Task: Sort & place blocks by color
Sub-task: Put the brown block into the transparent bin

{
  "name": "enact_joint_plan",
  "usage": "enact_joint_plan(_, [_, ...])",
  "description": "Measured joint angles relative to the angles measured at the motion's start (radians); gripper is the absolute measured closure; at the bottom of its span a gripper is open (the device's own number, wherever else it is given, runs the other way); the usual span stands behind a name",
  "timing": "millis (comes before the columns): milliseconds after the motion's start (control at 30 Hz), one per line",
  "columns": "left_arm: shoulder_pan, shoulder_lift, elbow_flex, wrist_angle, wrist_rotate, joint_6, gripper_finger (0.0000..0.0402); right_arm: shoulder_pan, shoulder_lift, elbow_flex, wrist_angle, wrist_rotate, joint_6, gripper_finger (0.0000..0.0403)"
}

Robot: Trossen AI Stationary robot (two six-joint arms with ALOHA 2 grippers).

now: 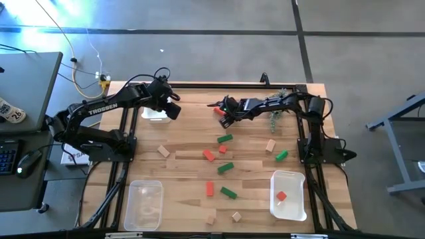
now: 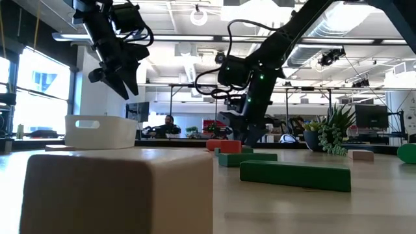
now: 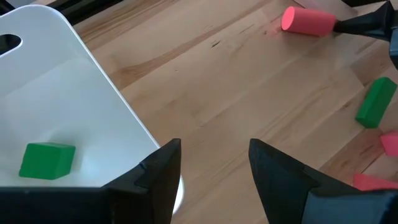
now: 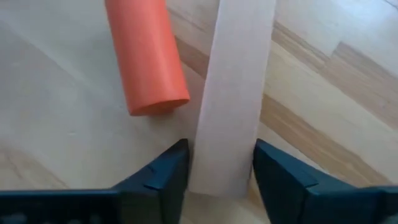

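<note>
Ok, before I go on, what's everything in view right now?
green blocks: four loose, mid-table; one in far-left white tray
red blocks: three loose, mid-table; one in near-right white tray
red cylinder: one, beside right hand
tan blocks: four, scattered
tan bar: one, between right hand's fingers
white trays: two
clear tray: one, near-left
plant: one, green, far right
table: one, wood
left hand: open, over far-left tray
right hand: closing on tan bar

Red, green, tan blocks (image 1: 225, 167) scattered across tabletop
</note>
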Motion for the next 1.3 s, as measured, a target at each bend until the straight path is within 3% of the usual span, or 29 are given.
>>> enact_joint_plan(133, [0.0,0.0,0.0,0.001,0.0,0.0,0.0227,0.001,0.002,0.001,-0.008,-0.004,0.014,0.0298])
enact_joint_plan(400, [0.0,0.0,0.0,0.0,0.001,0.0,0.0227,0.0,-0.026,-0.002,-0.085,-0.001,0.015,0.03])
enact_joint_plan(667, [0.0,0.0,0.0,0.001,0.011,-0.035,0.0227,0.038,-0.14,-0.005,-0.174,0.07,0.015,0.03])
enact_joint_plan(1000, [0.0,0.0,0.0,0.002,0.04,-0.098,0.0227,0.157,-0.279,-0.003,-0.178,0.125,-0.012,0.03])
enact_joint_plan(1300, [-0.011,0.0,0.0,0.035,0.138,-0.112,0.021,0.283,-0.3,-0.003,-0.147,0.141,-0.115,0.03])
